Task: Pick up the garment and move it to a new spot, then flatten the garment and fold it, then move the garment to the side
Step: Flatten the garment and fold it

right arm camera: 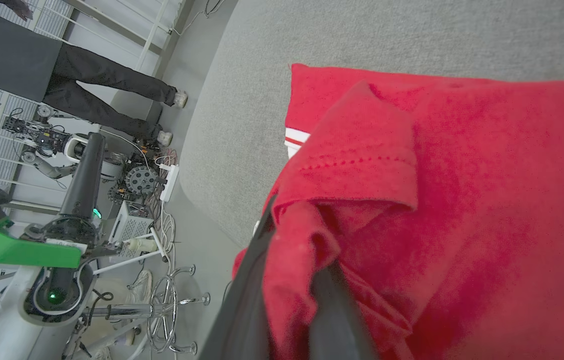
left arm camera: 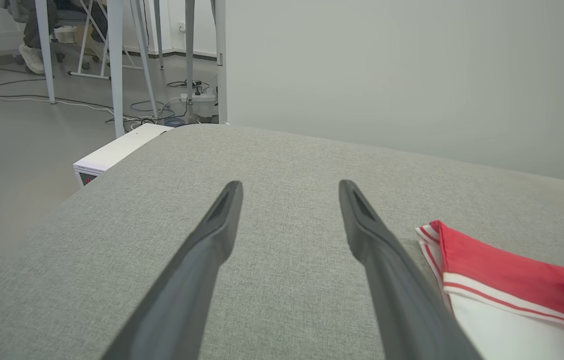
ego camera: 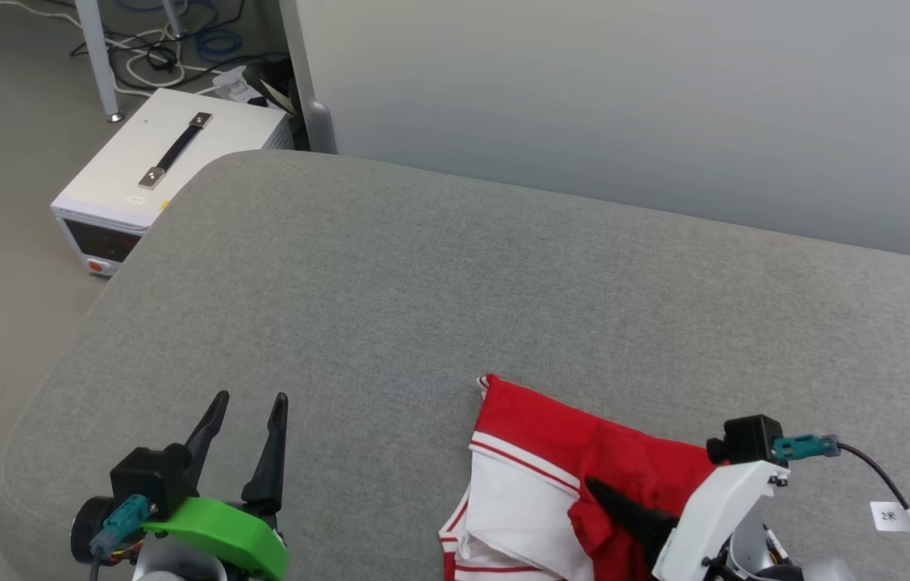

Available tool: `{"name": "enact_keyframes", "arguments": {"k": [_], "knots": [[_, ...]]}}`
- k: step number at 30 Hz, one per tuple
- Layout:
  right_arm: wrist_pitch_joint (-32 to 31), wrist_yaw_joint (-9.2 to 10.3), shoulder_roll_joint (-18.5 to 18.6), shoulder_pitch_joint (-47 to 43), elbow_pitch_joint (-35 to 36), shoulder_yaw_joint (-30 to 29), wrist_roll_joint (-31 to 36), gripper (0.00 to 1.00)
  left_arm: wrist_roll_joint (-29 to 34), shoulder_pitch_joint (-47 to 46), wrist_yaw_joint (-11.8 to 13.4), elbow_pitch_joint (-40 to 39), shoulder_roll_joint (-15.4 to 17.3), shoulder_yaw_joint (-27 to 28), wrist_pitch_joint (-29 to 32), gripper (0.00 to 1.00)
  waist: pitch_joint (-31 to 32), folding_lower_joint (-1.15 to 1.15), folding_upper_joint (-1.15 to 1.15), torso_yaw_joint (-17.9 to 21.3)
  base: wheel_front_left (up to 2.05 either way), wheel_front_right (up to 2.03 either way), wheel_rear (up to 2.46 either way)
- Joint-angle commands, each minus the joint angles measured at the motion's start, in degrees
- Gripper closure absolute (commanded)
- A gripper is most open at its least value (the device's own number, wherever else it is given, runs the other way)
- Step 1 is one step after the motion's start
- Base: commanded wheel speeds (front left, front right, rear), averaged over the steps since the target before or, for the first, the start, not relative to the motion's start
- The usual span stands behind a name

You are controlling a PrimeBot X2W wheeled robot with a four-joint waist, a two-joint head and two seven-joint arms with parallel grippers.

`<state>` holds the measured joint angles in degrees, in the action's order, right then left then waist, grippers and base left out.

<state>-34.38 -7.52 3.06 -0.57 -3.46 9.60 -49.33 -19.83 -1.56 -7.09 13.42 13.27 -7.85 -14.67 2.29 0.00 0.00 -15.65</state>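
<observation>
The garment (ego camera: 552,476), red with a white sleeve and red-white striped trim, lies bunched at the near right of the grey cushioned surface (ego camera: 423,274). My right gripper (ego camera: 596,491) is shut on a fold of its red cloth. In the right wrist view the garment (right arm camera: 462,200) bulges between and over the two dark fingers (right arm camera: 247,290). My left gripper (ego camera: 248,400) stands open at the lower left above bare cushion, well left of the garment. In the left wrist view my left gripper (left arm camera: 289,186) has its fingers spread, with the garment (left arm camera: 502,270) at the right edge.
A white box (ego camera: 160,173) with a black handle stands on the floor off the cushion's far left corner, among cables and table legs. A pale wall runs behind the cushion. A person's legs (right arm camera: 107,90) stand on the floor beyond the cushion's edge.
</observation>
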Motion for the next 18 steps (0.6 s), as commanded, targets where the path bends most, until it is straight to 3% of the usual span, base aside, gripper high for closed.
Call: {"name": "enact_keyframes", "arguments": {"k": [1,10,18], "knots": [[1.40,0.03,-0.15,1.67,-1.29,1.15,-0.72,1.00,-0.20,-0.31,-0.27,-0.12,0.06,-0.04,-0.33,0.00,-1.12,0.00,0.00,-1.46,0.00,0.00,0.00],[7.66,0.03,-0.17,8.00,-11.99,8.01,-3.14,1.00,-0.05,-1.50,-0.30,0.31,-0.37,0.34,-0.33,0.00,-2.56,0.00,0.00,-3.17,0.00,0.00,0.00],[13.80,0.03,-0.18,13.75,-21.06,10.41,-3.80,1.00,0.27,-1.86,-0.33,0.97,-1.32,0.03,-0.33,0.00,-3.28,0.00,0.00,-3.93,0.00,0.00,0.00]]}}
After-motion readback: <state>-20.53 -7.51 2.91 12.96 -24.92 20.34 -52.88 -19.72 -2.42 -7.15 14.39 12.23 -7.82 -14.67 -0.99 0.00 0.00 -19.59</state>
